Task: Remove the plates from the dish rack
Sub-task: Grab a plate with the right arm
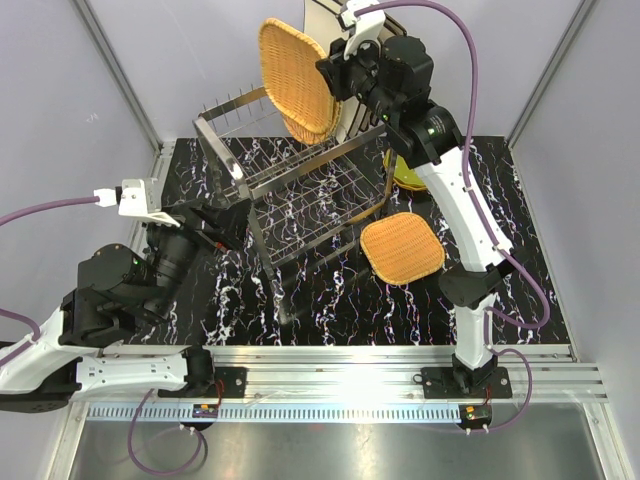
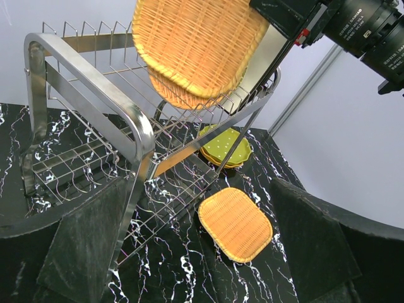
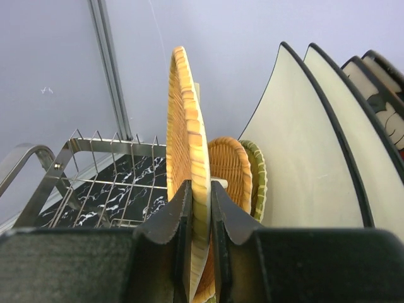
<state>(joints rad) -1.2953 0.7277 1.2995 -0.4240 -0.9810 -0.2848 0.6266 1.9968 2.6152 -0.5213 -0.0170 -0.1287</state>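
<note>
The chrome dish rack [image 1: 290,190] stands in the middle of the black marbled table. My right gripper [image 1: 335,75] hangs over its upper tier, shut on the rim of an upright wicker plate [image 1: 293,80]. In the right wrist view both fingers [image 3: 182,214] pinch that wicker plate [image 3: 186,139]. Behind it in the rack stand another wicker plate [image 3: 230,167], a green plate [image 3: 257,177] and large cream square plates [image 3: 303,145]. My left gripper [image 1: 225,222] is open and empty at the rack's near left corner post [image 2: 136,183].
A third wicker plate [image 1: 402,248] lies flat on the table right of the rack. Behind it lies a stack of green dotted plates [image 1: 405,172], seen under the rack's top rail from the left wrist [image 2: 226,146]. Grey walls enclose the table.
</note>
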